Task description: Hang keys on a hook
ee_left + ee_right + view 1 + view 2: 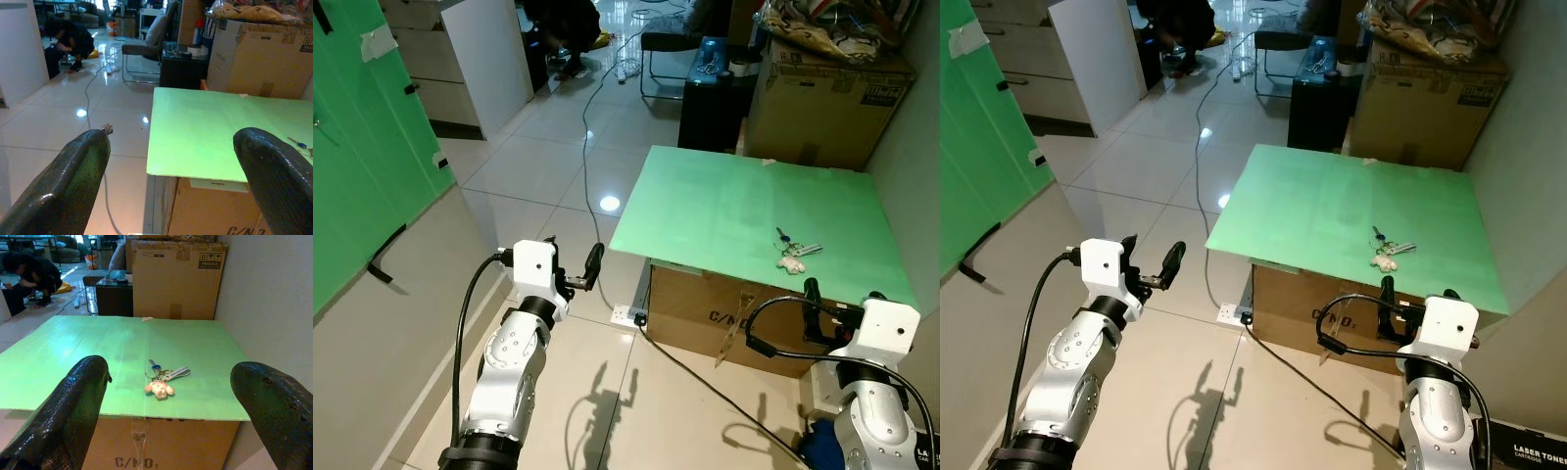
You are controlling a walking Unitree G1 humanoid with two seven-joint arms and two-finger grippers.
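One bunch of keys [161,377] with a small pale charm, perhaps a plush toy, lies near the front edge of a green board [724,201] atop a cardboard box [695,305], while the right gripper [166,406] and left gripper [171,166], fingers spread apart, hover short of it.

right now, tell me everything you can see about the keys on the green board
The keys are a small bunch lying flat on the green board, toward its near right part, close to the front edge. The bunch has a key with a blue head, a pale grey strap or fob stretched out to one side, and a small cream plush charm nearest the edge. Nothing but the board touches it. The right gripper, fingers open, is held short of the board, facing the bunch.
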